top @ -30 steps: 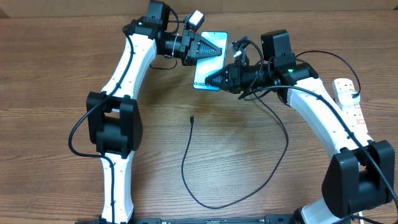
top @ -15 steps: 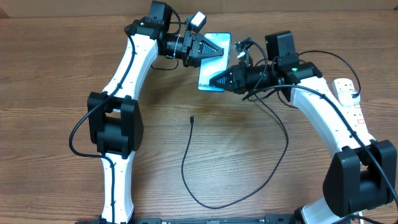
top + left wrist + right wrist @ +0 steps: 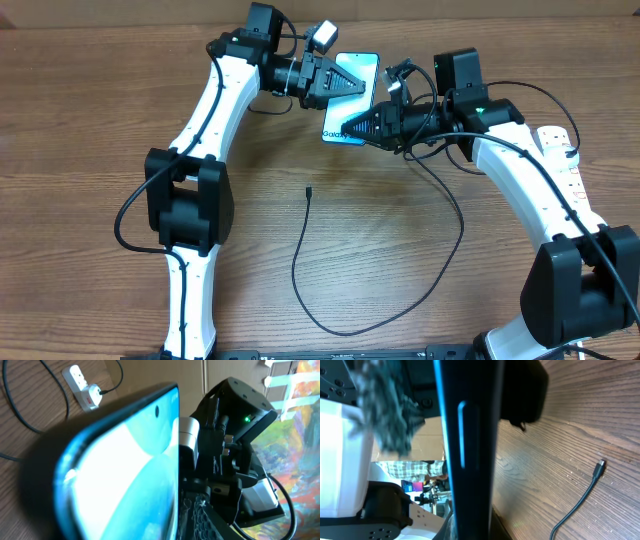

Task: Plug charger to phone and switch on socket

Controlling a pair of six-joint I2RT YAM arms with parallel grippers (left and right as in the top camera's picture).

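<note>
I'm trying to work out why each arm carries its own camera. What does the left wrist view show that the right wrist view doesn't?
Only the left wrist view shows the lit blue screen of the phone, the white power strip with a white plug in it, and the other arm with its green light. Only the right wrist view shows the phone's thin dark edge with a side button, and the charger tip lying on the table. Both show the phone very close up, and the wooden table.
</note>
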